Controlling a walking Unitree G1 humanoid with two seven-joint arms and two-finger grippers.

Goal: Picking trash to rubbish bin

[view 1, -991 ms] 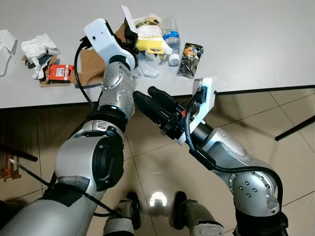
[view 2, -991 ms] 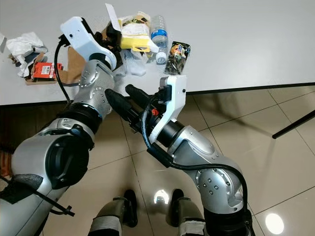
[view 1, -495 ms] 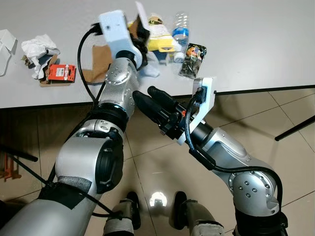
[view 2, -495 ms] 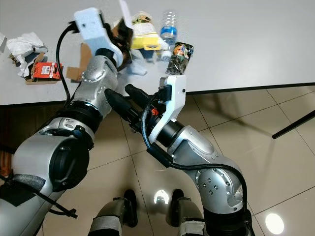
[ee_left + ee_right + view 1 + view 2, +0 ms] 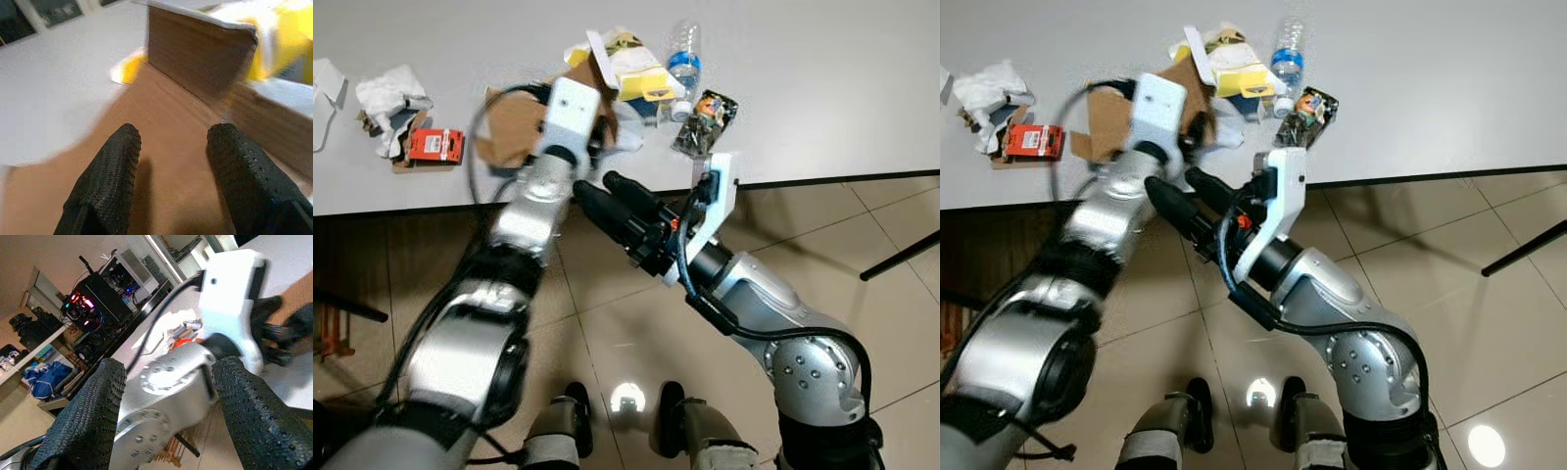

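Left eye view: we see the white counter point(image 5: 822, 108) across the top, tiled floor point(image 5: 636, 333) below it. The trash sits in a cluster at about 12 o'clock: a flat piece of brown cardboard point(image 5: 514, 125), a yellow and white carton point(image 5: 636, 73), a clear plastic bottle point(image 5: 685, 64) with a blue label lying just beside the carton, and a dark snack wrapper point(image 5: 707, 119) at the cluster's 4 o'clock, near the counter edge. Well apart, at 10 o'clock, lie crumpled white paper point(image 5: 391, 98) and a small red box point(image 5: 435, 144), touching or nearly so.

The left arm is blurred and reaches over the counter edge to the cardboard. In the left wrist view the left tool point(image 5: 171, 147) has its two black fingers point(image 5: 112, 166) parted, with cardboard point(image 5: 181, 127) beneath and between them; a raised cardboard flap and the yellow carton point(image 5: 279, 44) lie just beyond the tips. We cannot tell whether the fingers touch the cardboard.

The right tool point(image 5: 607, 191) is held off the counter, over the floor, pointing toward 10 o'clock just beside the left forearm. In the right wrist view its fingers point(image 5: 93, 416) stand spread, with the left arm's silver wrist between them but further off; nothing is gripped.
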